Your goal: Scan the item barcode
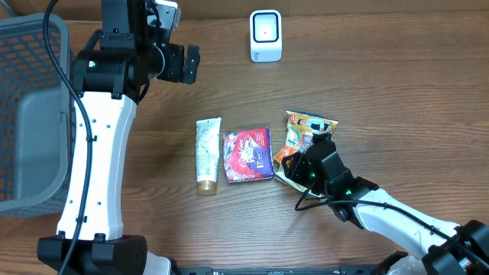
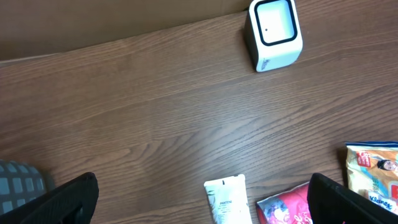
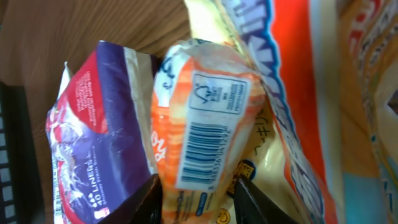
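The orange and yellow crinkled plastic packet (image 1: pixel 304 136) lies on the brown wood-grain table (image 1: pixel 382 92), just beside the red and purple glossy foil pouch (image 1: pixel 247 154) at that pouch's 3 o'clock. In the overhead view its long axis runs from 1 o'clock to 7 o'clock. The 7 o'clock end is bunched into a rounded bulge between the fingers of the right hand (image 3: pixel 198 190), which is closed onto it from both sides. On that bulge a white label carries the black barcode (image 3: pixel 199 149), turned toward the right wrist camera. A cream plastic tube (image 1: pixel 207 155) with a tan cap lies at 9 o'clock of the pouch, cap toward 6 o'clock. The white rounded box-shaped scanner (image 1: pixel 265 36) stands well apart at 12 o'clock. The left hand (image 1: pixel 183 64) hangs at 9 o'clock of the scanner, fingers spread wide, holding nothing.
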Tool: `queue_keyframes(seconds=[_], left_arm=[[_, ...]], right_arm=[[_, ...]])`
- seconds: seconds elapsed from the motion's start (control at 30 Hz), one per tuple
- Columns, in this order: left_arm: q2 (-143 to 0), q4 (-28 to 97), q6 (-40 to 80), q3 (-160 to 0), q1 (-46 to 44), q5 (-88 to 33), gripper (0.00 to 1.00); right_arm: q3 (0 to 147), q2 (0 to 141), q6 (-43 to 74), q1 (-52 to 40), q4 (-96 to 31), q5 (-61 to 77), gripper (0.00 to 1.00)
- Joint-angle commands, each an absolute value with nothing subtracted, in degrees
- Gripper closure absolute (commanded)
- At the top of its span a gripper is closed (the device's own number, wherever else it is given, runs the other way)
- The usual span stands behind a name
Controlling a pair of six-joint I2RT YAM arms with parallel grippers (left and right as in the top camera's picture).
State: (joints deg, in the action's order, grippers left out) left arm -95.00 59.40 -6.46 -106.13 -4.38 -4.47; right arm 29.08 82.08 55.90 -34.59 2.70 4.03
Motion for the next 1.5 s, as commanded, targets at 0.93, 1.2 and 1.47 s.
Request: queue_keyframes(seconds=[0.93, 1.2, 1.47], left_arm=[[-95.6, 59.4, -8.0, -105.9, -4.1, -11.4, 0.0], [-97.5, 62.9, -19.0, -103.5, -4.1, -28.4, 0.0], [-106.9, 70.5, -19.7, -103.5, -4.1, -44.0, 0.91]], right_arm=[[51.6, 74.5, 5.4, -34.8, -35.2, 17.5, 0.96], [57.4, 74.5, -3.5, -34.8, -38.1, 14.1, 0.96], [57.4, 74.5, -5.0, -34.8, -39.6, 9.8, 0.96]])
